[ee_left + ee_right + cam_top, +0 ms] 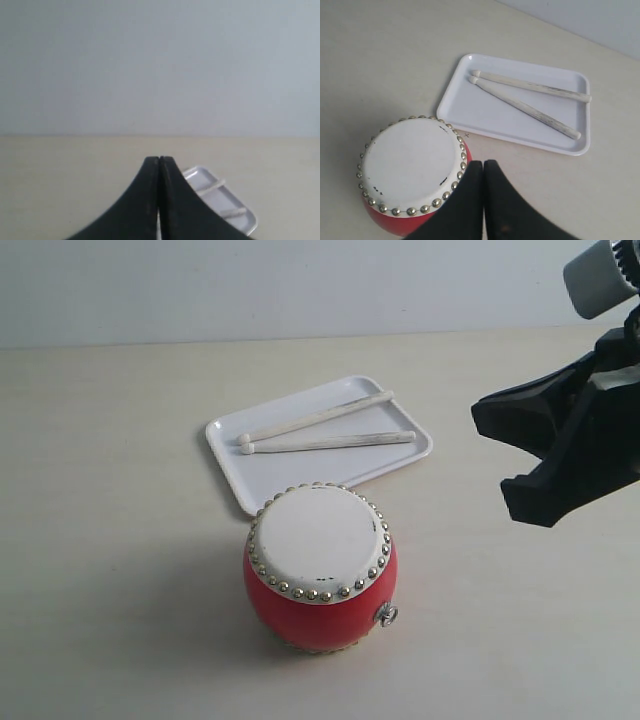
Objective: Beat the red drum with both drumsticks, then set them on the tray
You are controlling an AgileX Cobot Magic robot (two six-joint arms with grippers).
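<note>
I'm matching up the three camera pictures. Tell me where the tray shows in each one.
Exterior view: the tray lies mid-frame, just behind the red drum.
Left wrist view: the tray shows beside the left gripper, partly hidden by it.
Right wrist view: the tray lies whole, just beyond the drum.
Shared landmark: the drumsticks lying on it show in all three views.

My black two-fingered left gripper (159,161) shows jaws pressed together; my black right gripper (483,164) too, its arm at the exterior view's right edge.
</note>
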